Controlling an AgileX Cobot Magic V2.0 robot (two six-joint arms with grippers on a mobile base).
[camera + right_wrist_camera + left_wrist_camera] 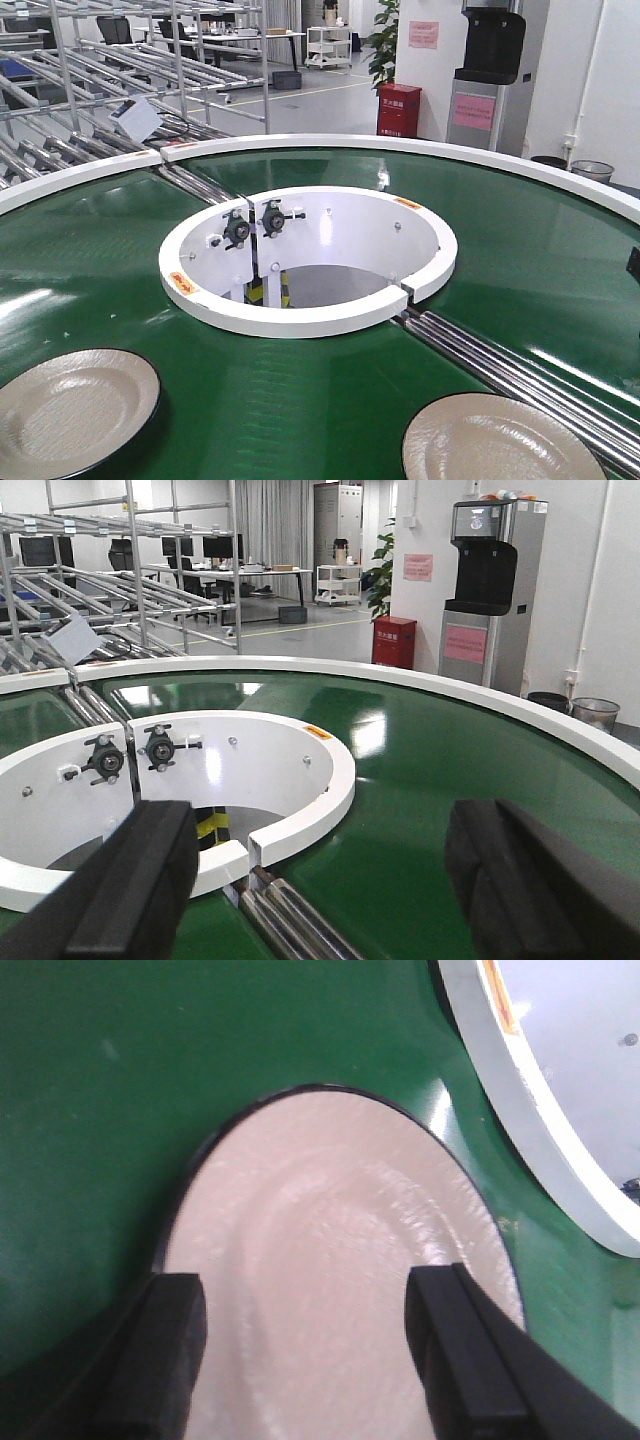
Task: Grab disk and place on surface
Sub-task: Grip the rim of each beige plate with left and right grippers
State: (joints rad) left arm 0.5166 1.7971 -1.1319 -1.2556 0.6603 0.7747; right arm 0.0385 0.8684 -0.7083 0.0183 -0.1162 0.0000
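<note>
Two beige disks with thin dark rims lie on the green conveyor belt (540, 260), one at the near left (75, 410) and one at the near right (500, 440). In the left wrist view my left gripper (305, 1305) hangs open just above a disk (330, 1250). Its black fingers (165, 1340) straddle the disk's near half and hold nothing. My right gripper (320, 830) is open and empty over bare green belt (420, 770), with no disk in that view. The surface is in view. Neither gripper shows in the front view.
A white inner ring (300, 310) with bearing mounts surrounds the conveyor's central hole. Steel rollers (500, 365) cross the belt at the right, near the right disk. A white outer rim (420, 150) bounds the belt. Metal racks (120, 70) stand behind.
</note>
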